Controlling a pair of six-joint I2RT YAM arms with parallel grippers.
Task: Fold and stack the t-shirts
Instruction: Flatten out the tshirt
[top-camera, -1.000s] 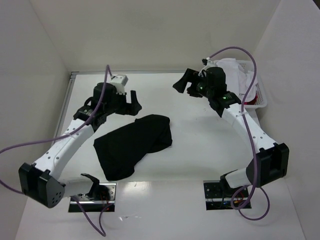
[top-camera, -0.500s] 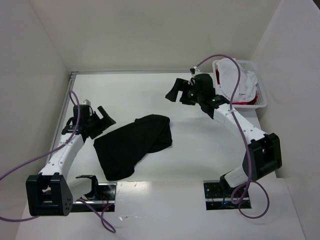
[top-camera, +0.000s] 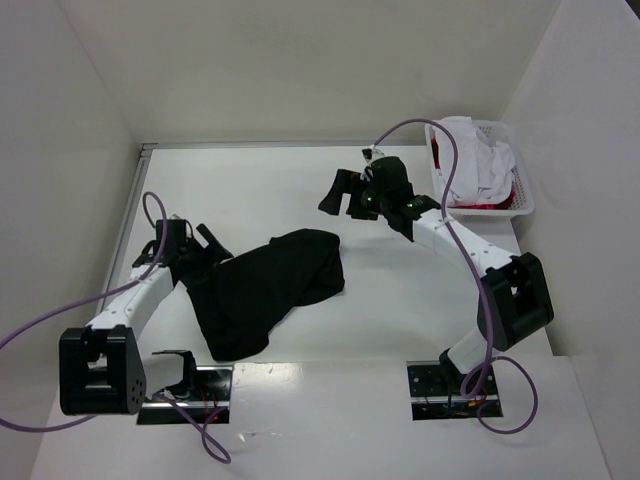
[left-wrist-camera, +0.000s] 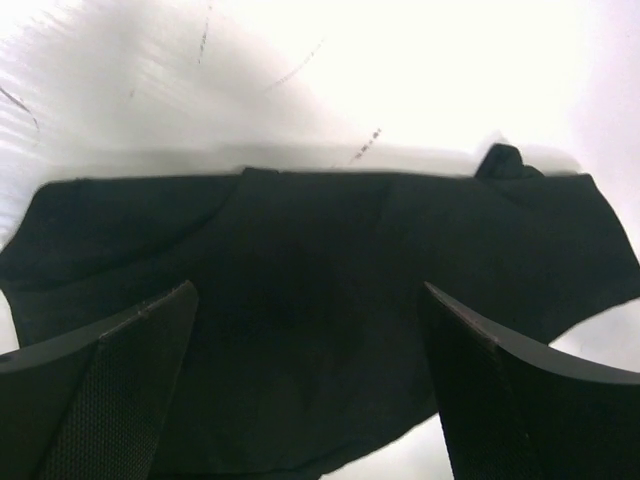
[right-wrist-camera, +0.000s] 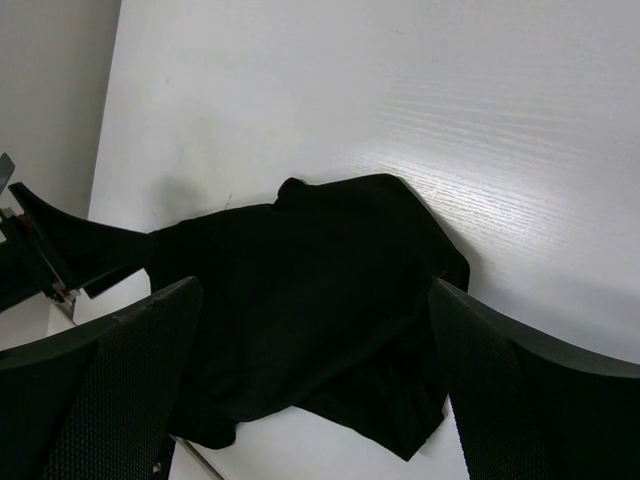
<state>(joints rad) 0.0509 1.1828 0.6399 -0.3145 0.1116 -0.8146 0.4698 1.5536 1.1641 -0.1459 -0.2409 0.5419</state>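
A crumpled black t-shirt (top-camera: 270, 290) lies on the white table between the arms. My left gripper (top-camera: 207, 246) stands open, low at the shirt's left edge; in the left wrist view the black shirt (left-wrist-camera: 320, 250) fills the space beyond the open gripper (left-wrist-camera: 309, 290), with nothing held. My right gripper (top-camera: 338, 193) hovers open above and behind the shirt's far end. From the right wrist view the whole black shirt (right-wrist-camera: 300, 260) shows below the open right gripper (right-wrist-camera: 315, 290). White t-shirts (top-camera: 478, 165) and a red one (top-camera: 482, 208) are piled in the basket.
A white lattice basket (top-camera: 523, 190) stands at the back right corner against the right wall. Grey walls close in the table at left, back and right. The left arm's gripper (right-wrist-camera: 60, 250) shows at the left edge of the right wrist view.
The left arm has swung left, frontward and down to the black shirt's left edge. The right arm has moved left, away from the basket toward the table's middle, and its jaws have widened.
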